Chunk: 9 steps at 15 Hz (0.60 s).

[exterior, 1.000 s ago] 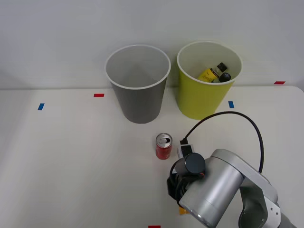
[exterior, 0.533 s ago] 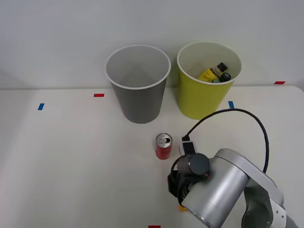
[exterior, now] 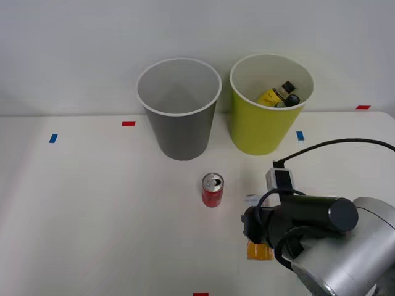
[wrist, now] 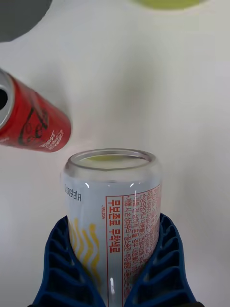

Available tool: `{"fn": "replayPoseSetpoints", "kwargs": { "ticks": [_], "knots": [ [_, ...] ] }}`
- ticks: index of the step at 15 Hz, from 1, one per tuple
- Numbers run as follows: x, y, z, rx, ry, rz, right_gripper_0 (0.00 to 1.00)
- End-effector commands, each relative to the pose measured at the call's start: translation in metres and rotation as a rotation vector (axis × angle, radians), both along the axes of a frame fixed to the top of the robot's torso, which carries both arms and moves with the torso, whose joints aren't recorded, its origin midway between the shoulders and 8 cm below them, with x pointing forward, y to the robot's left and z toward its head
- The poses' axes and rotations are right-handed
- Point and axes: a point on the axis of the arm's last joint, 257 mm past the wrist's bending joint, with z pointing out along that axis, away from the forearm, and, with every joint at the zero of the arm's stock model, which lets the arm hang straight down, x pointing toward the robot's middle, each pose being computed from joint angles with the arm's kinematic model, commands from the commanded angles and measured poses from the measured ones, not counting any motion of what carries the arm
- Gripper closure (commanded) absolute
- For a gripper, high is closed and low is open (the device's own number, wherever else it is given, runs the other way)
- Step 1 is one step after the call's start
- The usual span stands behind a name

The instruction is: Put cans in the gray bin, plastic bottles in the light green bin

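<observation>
Since the earlier front frames the right arm has swung toward the table's right side, its wrist now lying level, and an orange end peeks out beneath it.

Front view: the table (exterior: 92, 203) is smooth and white. The gray bin (exterior: 179, 108), round and tapered with a white rim, stands beside the green bin (exterior: 270, 103) of the same shape; two black-capped bottles (exterior: 279, 95) lie inside the green one, one with a yellow label. The red can (exterior: 213, 189), silver-topped, stands upright in front of the bins, just left of the arm. The gripper (exterior: 259, 242) is mostly hidden behind the wrist; under it shows only the orange end of the tall can (exterior: 260, 250).

Wrist view: the blue ribbed fingers (wrist: 64, 259) close on both sides of the tall can (wrist: 112, 211), a slim glossy white cylinder with yellow waves and red print (its lower part is cut off). The red can (wrist: 31, 122) is close by, apart from it. Slivers of both bins sit at the far edge.
</observation>
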Motion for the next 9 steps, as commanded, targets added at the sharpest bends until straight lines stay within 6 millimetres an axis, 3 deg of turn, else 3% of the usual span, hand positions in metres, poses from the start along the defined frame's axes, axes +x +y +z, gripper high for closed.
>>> {"fn": "replayPoseSetpoints", "kwargs": {
  "ticks": [1,9],
  "knots": [
    [0.004,-0.019,0.016,0.052,-0.065,-0.034,1.00],
    [0.037,-0.081,0.049,0.092,-0.222,-0.185,1.00]
  ]
}}
